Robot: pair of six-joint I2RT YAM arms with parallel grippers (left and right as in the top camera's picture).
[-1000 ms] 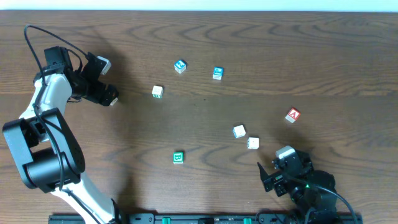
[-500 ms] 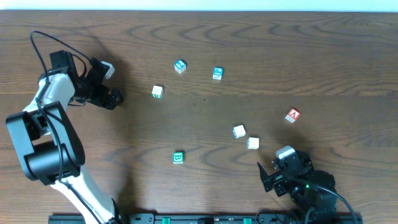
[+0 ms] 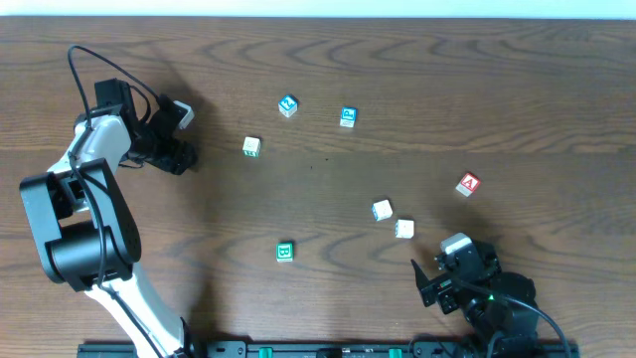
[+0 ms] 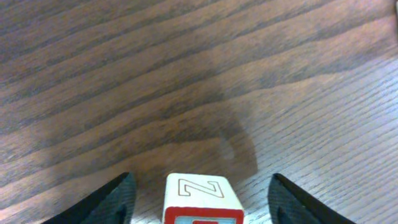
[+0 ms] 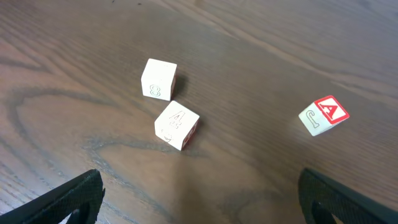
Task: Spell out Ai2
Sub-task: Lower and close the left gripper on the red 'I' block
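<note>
A white block with a red frame and an outlined "Z" on top [image 4: 199, 186] sits on the table between the fingers of my left gripper [image 4: 200, 208]. The fingers stand wide apart and do not touch it. In the overhead view the left gripper [image 3: 177, 134] is at the far left, and the block is not clear under it. The red "A" block [image 3: 468, 184] lies at the right; it also shows in the right wrist view [image 5: 324, 114]. My right gripper [image 3: 437, 281] is open and empty near the front edge [image 5: 199, 186].
White blocks marked "8" [image 5: 158, 79] and "4" [image 5: 176, 125] lie ahead of the right gripper. Two blue blocks [image 3: 288, 104] [image 3: 348, 116], a white-green block [image 3: 251, 146] and a green block [image 3: 285, 251] are scattered mid-table.
My left arm has swung a little to the right and down toward the table, the gripper still open. The right arm and the loose blocks have not moved.
</note>
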